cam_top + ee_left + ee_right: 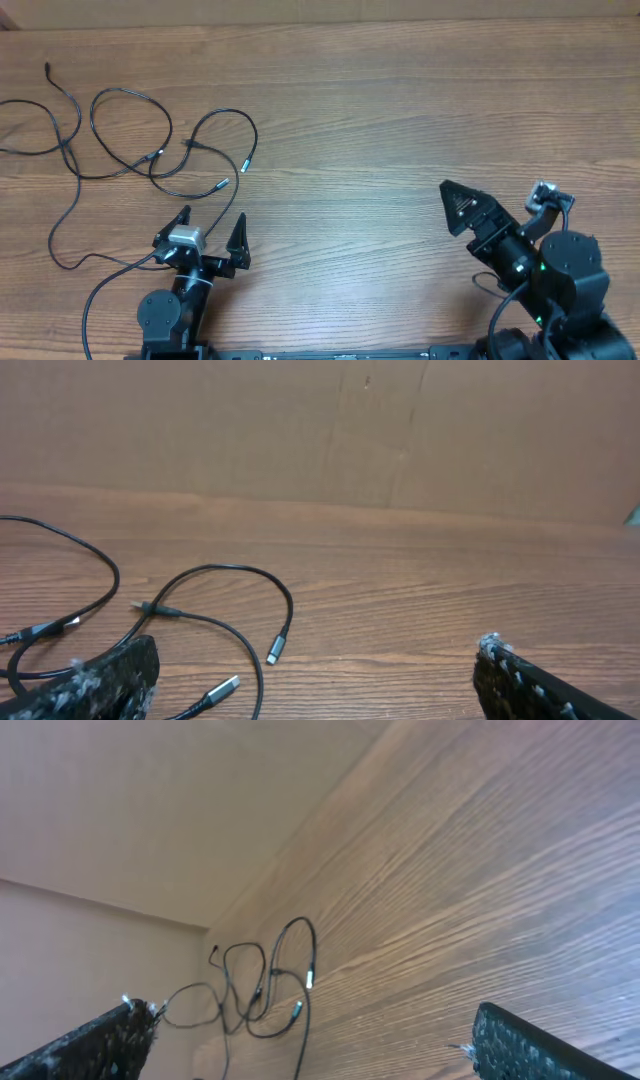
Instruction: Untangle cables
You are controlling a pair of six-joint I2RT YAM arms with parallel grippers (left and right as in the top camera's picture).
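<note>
1. Cables (158, 155), thin black flexible cords with small silvery plug tips, are being seen in a loose tangle of crossing loops on the left part of the brown wood-grain table (380, 100).
2. The black two-finger left gripper (212, 215) is being held wide open just short of the tangle, with nothing between its jaws.
3. Two of the plug tips are being shown lying just ahead of the left gripper, apart from its fingers.
4. In the left wrist view the cables (215, 568) are being seen lying flat ahead of the left gripper (315, 680), mostly towards its left finger.
5. The black two-finger right gripper (462, 208) is being held fully open and empty over bare wood on the right side, well apart from the tangle.
6. In the right wrist view the cables (309, 978) are being seen far off, between the spread fingers of the right gripper (315, 1050).
</note>
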